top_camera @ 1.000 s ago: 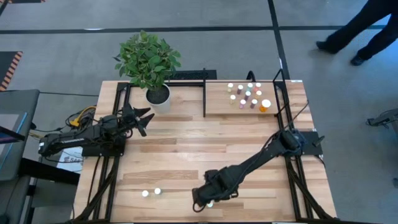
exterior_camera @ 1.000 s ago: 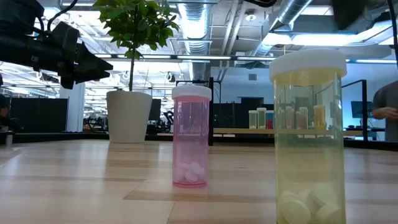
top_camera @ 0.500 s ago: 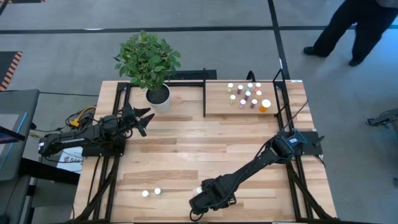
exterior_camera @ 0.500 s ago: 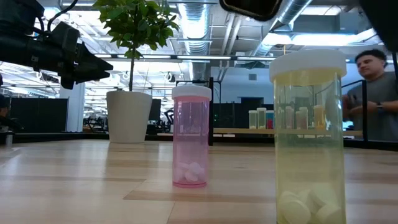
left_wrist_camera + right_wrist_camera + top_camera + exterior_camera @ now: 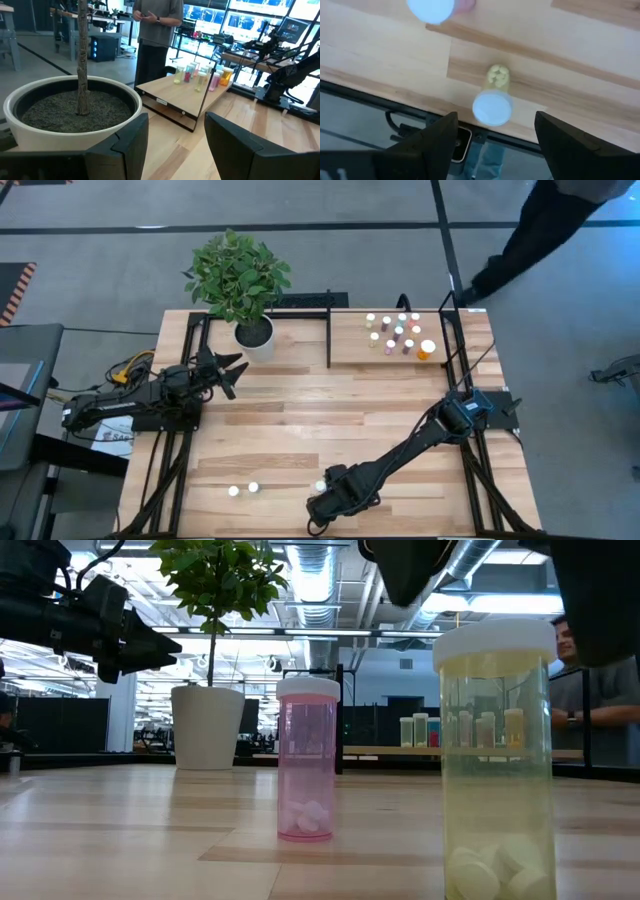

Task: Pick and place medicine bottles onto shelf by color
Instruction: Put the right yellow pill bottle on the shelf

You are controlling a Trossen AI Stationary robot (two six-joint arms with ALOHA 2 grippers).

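Four medicine bottles are seen at the near edge of the table, well apart from the shelf, where the other bottles are already gathered by the far right corner. Two stand side by side at the near left; another, a greenish bottle, is framed from above between the fingers of the right gripper, whose jaws are held wide apart and closed on nothing. From table height, a pink bottle and the greenish one are shown upright, each with a few white tablets at the bottom. The left gripper is parked beside the white plant pot, its jaws partly apart and empty. A person is glimpsed beyond the shelf.

The bottles are judged light, rigid and smooth-walled, easily tipped if nudged off-centre. A hold across the round body just under the white cap is suggested, with the jaws lowered squarely to either side before closing.
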